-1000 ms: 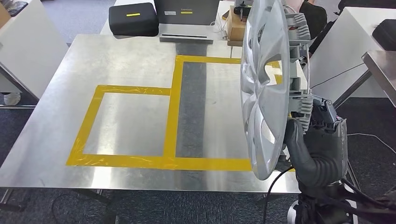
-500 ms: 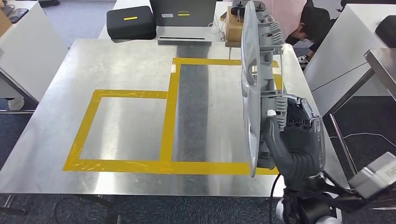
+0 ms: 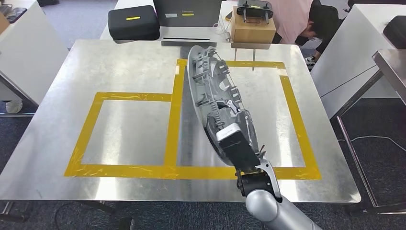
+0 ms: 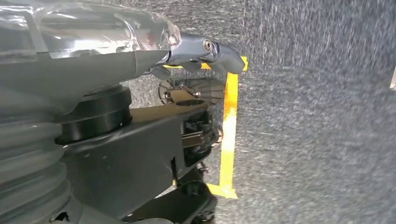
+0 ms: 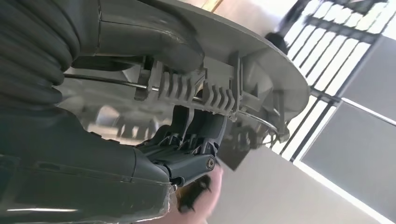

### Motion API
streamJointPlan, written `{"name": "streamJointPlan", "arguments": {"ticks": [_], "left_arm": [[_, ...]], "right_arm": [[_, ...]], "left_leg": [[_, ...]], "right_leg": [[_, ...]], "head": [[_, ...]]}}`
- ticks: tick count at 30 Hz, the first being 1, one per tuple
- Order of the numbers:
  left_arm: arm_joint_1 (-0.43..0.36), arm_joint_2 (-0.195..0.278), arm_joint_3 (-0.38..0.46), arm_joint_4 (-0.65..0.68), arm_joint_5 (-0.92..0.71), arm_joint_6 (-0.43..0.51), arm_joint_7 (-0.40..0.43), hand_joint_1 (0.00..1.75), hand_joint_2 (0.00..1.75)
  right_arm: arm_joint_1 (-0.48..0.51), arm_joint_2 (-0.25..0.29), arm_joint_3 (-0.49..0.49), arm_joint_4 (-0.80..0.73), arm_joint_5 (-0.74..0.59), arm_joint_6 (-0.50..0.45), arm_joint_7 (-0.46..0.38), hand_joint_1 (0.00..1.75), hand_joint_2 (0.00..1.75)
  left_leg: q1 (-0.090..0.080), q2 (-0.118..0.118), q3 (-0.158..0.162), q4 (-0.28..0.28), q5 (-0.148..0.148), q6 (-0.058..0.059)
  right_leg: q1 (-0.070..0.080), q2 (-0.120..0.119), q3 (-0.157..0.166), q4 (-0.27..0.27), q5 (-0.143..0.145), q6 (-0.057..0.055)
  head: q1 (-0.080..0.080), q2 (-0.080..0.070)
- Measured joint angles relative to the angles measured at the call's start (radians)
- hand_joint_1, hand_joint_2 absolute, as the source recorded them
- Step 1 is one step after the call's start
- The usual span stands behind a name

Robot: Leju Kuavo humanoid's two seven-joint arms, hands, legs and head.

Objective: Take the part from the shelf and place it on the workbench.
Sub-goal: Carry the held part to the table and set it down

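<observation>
Right hand (image 3: 238, 146) grips wheel cover (image 3: 214, 98) at near rim; thumb on ribbed inner side, dark fingers (image 5: 196, 135) curled under edge. Cover grey plastic, clips and wire ring on back, tilted above workbench (image 3: 129, 62) over yellow tape outline (image 3: 292, 103). Left hand (image 4: 205, 53) hangs over carpet, holding nothing, fingers loosely bent. Black case (image 3: 133, 21), cardboard box (image 3: 252, 28) behind bench; person (image 3: 306, 19) bending beyond.

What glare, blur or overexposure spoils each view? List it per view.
Head view: sharp; soft ceiling-light sheen on the metal workbench. Left wrist view: the carpet is smeared with motion blur, with glare on the clear cover at the left hand. Right wrist view: background blown out and blurred; the hubcap and right hand stay fairly sharp.
</observation>
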Motion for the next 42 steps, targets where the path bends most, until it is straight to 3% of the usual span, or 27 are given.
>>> {"name": "streamJointPlan", "arguments": {"ticks": [4, 8, 21, 28, 42], "left_arm": [[-0.020, -0.005, -0.032, -0.006, -0.033, -0.014, 0.027, 0.00, 1.75], [-0.031, -0.008, -0.055, -0.008, -0.048, -0.017, 0.038, 0.00, 1.75], [-0.033, -0.009, -0.095, -0.008, -0.057, -0.027, 0.039, 0.00, 1.75], [-0.034, -0.008, -0.103, -0.008, -0.062, -0.033, 0.044, 0.00, 1.75], [-0.032, -0.003, -0.104, -0.008, -0.061, -0.031, 0.047, 0.00, 1.75]], "right_arm": [[-0.097, 0.025, 0.052, 0.210, 0.285, 0.055, 0.050, 1.75, 1.75], [-0.157, 0.043, 0.084, 0.372, 0.375, 0.098, 0.057, 1.75, 1.75], [-0.203, 0.069, 0.121, 0.610, 0.358, 0.164, 0.035, 1.75, 1.75], [-0.245, 0.071, 0.131, 0.709, 0.317, 0.233, 0.086, 1.75, 1.75], [-0.282, 0.007, 0.081, 0.763, 0.205, 0.178, 0.127, 1.75, 1.75]], "left_leg": [[0.000, -0.001, 0.000, 0.000, 0.000, 0.000], [0.000, -0.003, 0.000, 0.000, 0.000, 0.000], [0.001, -0.015, 0.001, 0.000, 0.000, 0.000], [0.001, -0.018, 0.001, 0.000, 0.001, 0.000], [0.001, -0.024, 0.002, 0.000, 0.001, 0.001]], "right_leg": [[0.000, 0.000, 0.001, -0.002, 0.001, -0.001], [0.000, 0.000, 0.002, -0.002, 0.001, -0.001], [0.000, -0.003, 0.004, -0.006, 0.001, -0.001], [0.000, -0.004, 0.006, -0.007, 0.001, 0.000], [0.000, -0.010, 0.009, -0.009, 0.002, 0.000]], "head": [[0.000, 0.000], [0.000, 0.000], [-0.001, 0.000], [-0.001, 0.000], [0.000, 0.000]]}}
